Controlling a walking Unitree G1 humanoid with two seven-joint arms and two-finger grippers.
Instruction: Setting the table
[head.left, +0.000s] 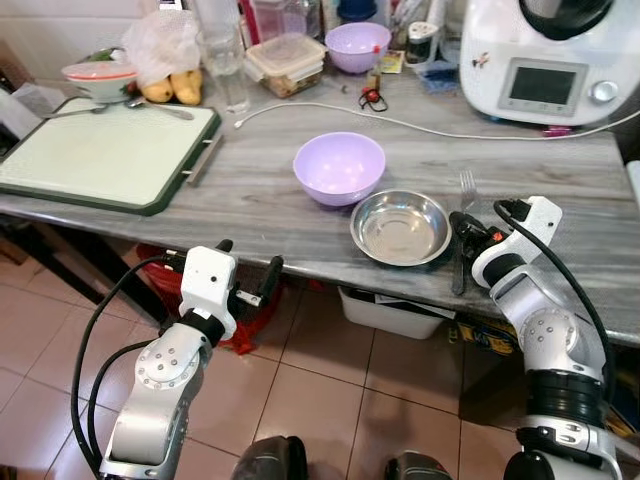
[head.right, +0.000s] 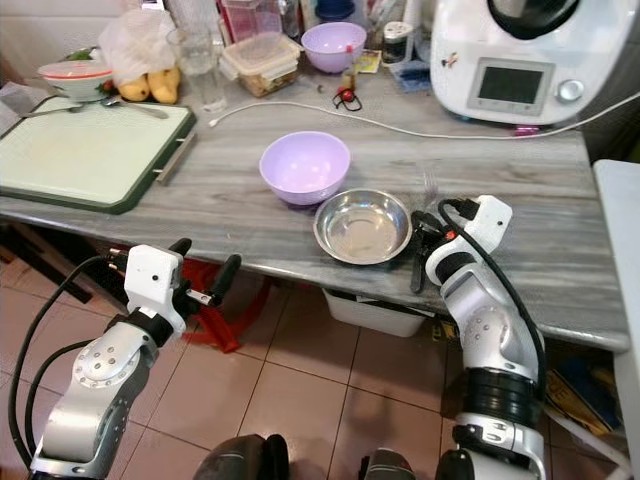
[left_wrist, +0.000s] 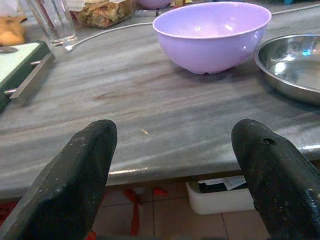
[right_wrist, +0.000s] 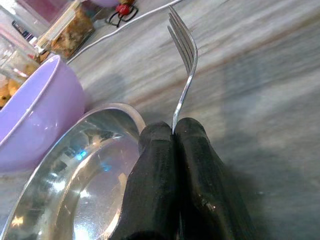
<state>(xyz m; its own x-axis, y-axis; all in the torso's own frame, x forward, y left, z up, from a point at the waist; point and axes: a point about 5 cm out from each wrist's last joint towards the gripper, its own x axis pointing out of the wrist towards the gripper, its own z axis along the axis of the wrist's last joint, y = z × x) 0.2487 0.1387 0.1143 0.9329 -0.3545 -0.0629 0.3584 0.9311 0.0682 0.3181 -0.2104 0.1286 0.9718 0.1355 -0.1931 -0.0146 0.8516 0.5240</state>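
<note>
A: Where was the thin silver metal fork relative to the right gripper?

B: It was pinched between the two black fingers, which were pressed together on the handle. The tines were pointed away from the wrist, over the grey wood-grain tabletop. The fork was seen just beside the right rim of the round stainless steel bowl, near the table's front edge.

A: Left gripper?

B: Its fingers were spread wide with nothing between them. It was held slightly above and in front of the table edge, aimed at the light purple plastic bowl.

A: Containers?

B: The steel bowl was seen empty, touching or almost touching the purple bowl behind it; that one was empty as well. A second purple bowl was set at the back, contents not visible. Food was held in a clear lidded plastic box. A clear drinking glass was stood beside it. A white bowl with a red band was placed behind the green-edged white cutting board.
</note>
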